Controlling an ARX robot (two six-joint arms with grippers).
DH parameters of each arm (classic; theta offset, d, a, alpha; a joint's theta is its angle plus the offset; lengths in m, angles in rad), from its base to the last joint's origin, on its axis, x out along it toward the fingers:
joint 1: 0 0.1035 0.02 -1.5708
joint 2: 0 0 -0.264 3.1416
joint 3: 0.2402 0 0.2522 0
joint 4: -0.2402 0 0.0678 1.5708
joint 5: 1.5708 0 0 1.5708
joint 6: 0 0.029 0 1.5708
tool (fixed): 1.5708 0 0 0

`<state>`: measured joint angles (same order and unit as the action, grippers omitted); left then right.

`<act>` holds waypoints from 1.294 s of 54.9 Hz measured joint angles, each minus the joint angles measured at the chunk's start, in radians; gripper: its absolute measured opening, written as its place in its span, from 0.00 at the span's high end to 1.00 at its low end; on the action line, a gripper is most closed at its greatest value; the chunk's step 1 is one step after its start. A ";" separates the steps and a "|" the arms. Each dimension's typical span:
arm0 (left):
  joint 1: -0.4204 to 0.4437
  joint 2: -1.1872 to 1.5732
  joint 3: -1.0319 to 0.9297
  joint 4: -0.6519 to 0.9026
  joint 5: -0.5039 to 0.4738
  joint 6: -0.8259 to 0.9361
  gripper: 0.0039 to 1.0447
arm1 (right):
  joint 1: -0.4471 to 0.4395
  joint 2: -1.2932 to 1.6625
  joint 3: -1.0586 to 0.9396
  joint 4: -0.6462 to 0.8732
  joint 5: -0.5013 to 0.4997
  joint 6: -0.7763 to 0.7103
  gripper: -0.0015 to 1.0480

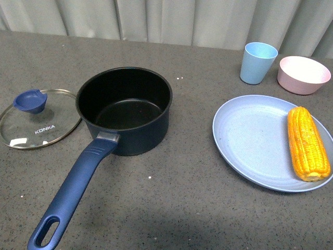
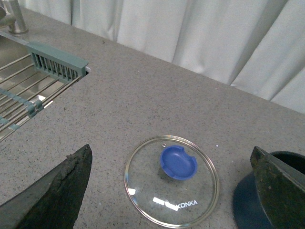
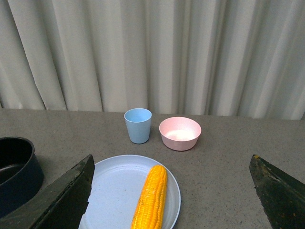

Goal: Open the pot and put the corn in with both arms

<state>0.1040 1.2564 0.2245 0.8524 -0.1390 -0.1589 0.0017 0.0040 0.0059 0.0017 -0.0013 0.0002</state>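
One corn ahead of wide-spread right gripper, lid ahead of wide-spread left gripper

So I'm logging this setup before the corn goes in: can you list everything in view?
pot: one, dark navy with black inside, left of centre on the counter, uncovered and empty
lid: one, clear glass with blue knob, flat on the counter left of the pot
corn: one, yellow-orange, on the plate's right side
plate: one, pale blue, right of the pot
cup: one, light blue, behind the plate
bowl: one, pink, right of the cup
sink rack: one, metal and grey-green, beyond the lid
counter: one, speckled grey
curtain: pale, behind the counter
left fingers: two, black, spread, empty, facing the lid
right fingers: two, black, spread, empty, facing the corn
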 joint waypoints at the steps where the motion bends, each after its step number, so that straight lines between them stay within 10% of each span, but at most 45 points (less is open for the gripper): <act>1: -0.001 -0.031 -0.011 -0.016 0.001 0.000 0.06 | 0.000 0.000 0.000 0.000 0.000 0.000 0.09; 31: -0.174 -0.797 -0.163 -0.582 -0.181 -0.042 0.06 | 0.000 0.000 0.000 0.000 0.000 0.000 0.09; 38: -0.111 -0.842 -0.205 -0.449 0.124 0.098 0.31 | 0.000 0.000 0.000 0.000 0.000 0.000 0.09; 60: -0.106 -0.995 -0.205 -0.585 0.138 0.148 0.95 | 0.000 0.000 0.000 0.000 0.000 0.000 0.09; 71: -0.106 -1.054 -0.205 -0.645 0.139 0.151 0.97 | 0.000 0.000 0.000 0.000 0.000 0.000 0.09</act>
<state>-0.0025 0.2024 0.0193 0.2070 -0.0002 -0.0078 0.0017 0.0040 0.0059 0.0017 -0.0013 0.0002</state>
